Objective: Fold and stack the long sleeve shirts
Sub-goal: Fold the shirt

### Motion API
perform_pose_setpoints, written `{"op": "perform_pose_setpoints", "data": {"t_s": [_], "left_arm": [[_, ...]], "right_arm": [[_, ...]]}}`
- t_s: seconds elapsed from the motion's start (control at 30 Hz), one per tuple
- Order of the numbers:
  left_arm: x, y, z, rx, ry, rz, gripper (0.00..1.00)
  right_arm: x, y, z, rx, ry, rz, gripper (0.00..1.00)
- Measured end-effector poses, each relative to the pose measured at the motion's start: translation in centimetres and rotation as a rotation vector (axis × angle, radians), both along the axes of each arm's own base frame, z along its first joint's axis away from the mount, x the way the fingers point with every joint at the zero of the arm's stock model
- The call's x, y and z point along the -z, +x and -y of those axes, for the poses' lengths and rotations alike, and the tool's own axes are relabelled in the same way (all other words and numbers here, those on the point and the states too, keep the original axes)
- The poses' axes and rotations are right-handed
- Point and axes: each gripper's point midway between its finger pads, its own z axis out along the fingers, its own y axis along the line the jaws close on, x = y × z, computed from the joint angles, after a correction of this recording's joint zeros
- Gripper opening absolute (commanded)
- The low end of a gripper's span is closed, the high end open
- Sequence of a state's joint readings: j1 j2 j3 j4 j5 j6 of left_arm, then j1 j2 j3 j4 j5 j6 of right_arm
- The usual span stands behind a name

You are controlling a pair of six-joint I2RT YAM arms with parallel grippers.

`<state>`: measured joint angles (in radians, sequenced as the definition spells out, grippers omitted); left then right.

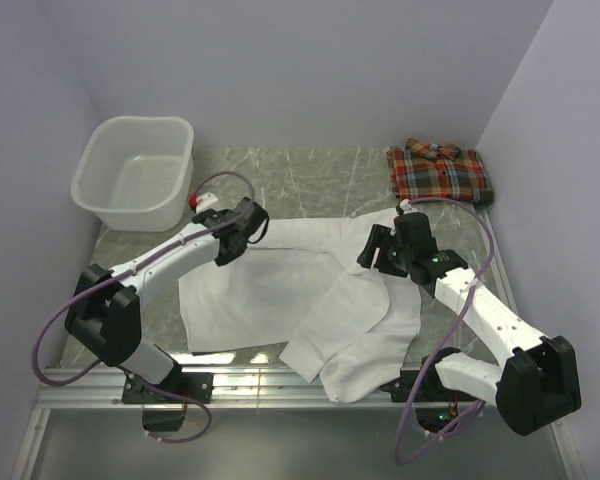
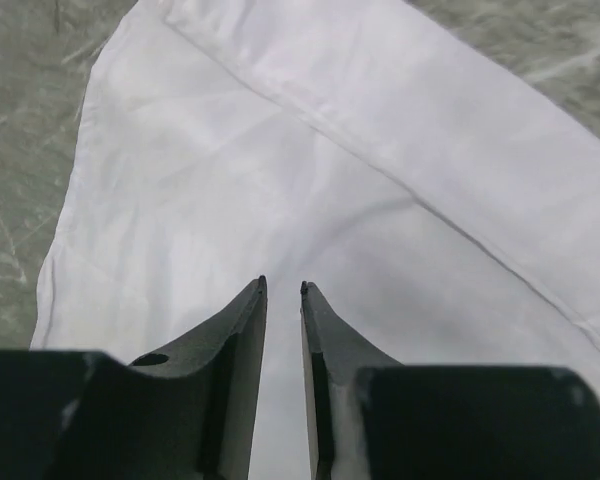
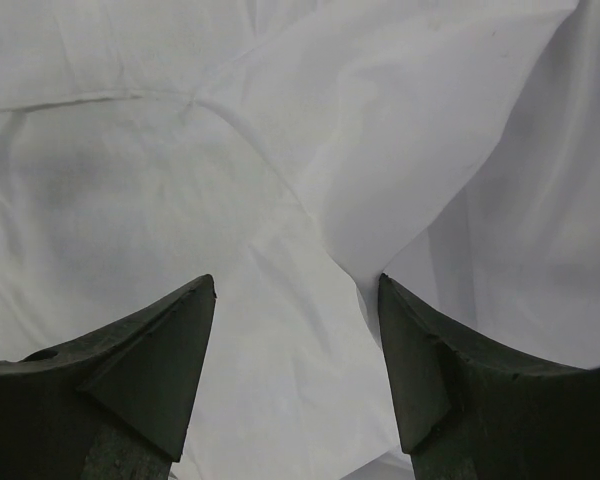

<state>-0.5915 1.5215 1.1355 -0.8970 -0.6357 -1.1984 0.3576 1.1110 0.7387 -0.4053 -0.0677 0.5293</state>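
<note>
Left gripper (image 2: 282, 288): moving over white shirt (image 1: 242, 295); jaws nearly together, grip unclear.
Right gripper (image 3: 297, 285): being held over shirt, jaws wide apart.

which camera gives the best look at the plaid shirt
Top external: the plaid shirt lies folded at the far right corner of the table, whole and unblocked. Neither wrist view shows it; both look down almost entirely on the white shirt.
</note>
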Motion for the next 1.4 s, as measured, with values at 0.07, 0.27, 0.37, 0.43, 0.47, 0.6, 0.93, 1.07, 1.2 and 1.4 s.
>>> {"op": "perform_pose_setpoints", "data": {"t_s": [0.07,0.27,0.37,0.43,0.47,0.6,0.93,1.07,1.2,1.4], "left_arm": [[-1.5,0.1,1.1,0.020,0.035,0.039,0.29],[2.0,-3.2,-1.5,-0.010,0.098,-0.055,0.73],[3.9,-4.5,-5.1,-0.091,0.062,-0.106,0.84],[4.1,-4.3,-7.1,-0.142,0.010,-0.087,0.94],[3.9,-4.0,-7.5,-0.153,-0.017,-0.065,0.97],[2.8,-1.5,-8.6,-0.150,-0.125,0.039,0.99],[6.1,1.4,-13.0,-0.238,-0.251,0.011,0.95],[7.8,1.7,-12.6,-0.230,-0.281,-0.044,0.83],[8.3,2.4,-12.1,-0.217,-0.307,-0.051,0.65],[8.7,3.3,-10.6,-0.186,-0.304,-0.072,0.04]], "right_arm": [[0.0,0.0,0.1,0.002,-0.003,0.001,0.73],[0.0,0.0,0.1,0.000,-0.006,0.002,0.74],[0.0,0.0,0.1,-0.005,-0.011,0.004,0.75],[0.0,0.0,0.1,-0.010,-0.015,0.006,0.77],[0.0,0.0,0.2,-0.011,-0.016,0.007,0.77],[0.0,0.0,0.2,-0.015,-0.019,0.009,0.79],[-0.5,-0.1,0.3,-0.015,-0.015,0.034,0.80],[-0.4,-0.2,0.4,-0.015,-0.017,0.031,0.80],[-0.5,-0.2,0.5,-0.010,-0.020,0.038,0.80],[-0.3,-0.4,0.7,-0.008,-0.028,0.037,0.79]]}}
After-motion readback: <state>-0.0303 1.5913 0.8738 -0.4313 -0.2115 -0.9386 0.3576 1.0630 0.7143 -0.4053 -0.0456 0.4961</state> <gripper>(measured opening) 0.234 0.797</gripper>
